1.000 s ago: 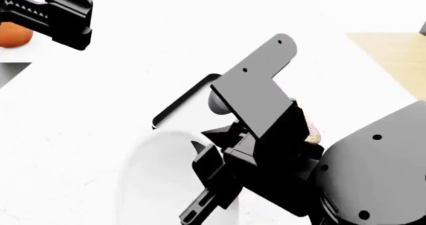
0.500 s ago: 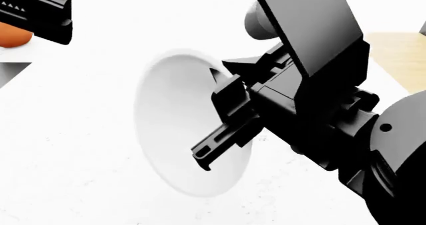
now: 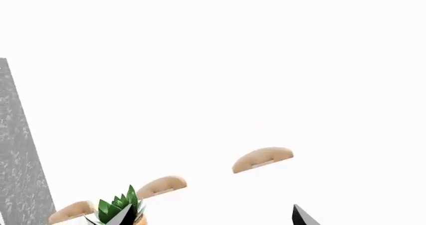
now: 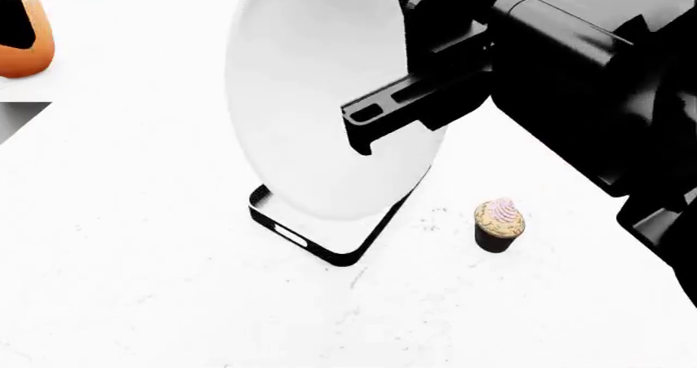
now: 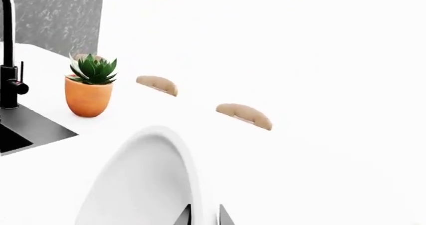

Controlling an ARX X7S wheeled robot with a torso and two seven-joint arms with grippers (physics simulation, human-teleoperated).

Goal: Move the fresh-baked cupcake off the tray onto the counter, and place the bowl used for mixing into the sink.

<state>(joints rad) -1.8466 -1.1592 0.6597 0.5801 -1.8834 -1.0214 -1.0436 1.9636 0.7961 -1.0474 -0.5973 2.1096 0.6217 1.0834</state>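
Gripping the bowl [image 4: 326,107] by its rim, right gripper [image 5: 203,217] clamped with one finger on each side of the wall; bowl lifted clear of the worktop [image 4: 142,286], tipped nearly on edge, hanging over the tray [image 4: 326,250] and hiding most of it; only the tray's near black-rimmed corner and one slot handle showing beneath the bowl; cupcake [image 4: 499,223] standing upright on the worktop just beside the tray, off it, on the side toward the right arm; orange pot with a green succulent [image 5: 90,88] resting on the worktop well apart from the tray, near the black sink [image 5: 27,127] with its tall black faucet [image 5: 8,50]; three tan, rounded chair-back tops [image 5: 243,115] showing beyond the worktop's far edge; left gripper [image 3: 303,217] barely in view at the frame edge of its own wrist camera, only two dark fingertips visible, wide apart, so open.
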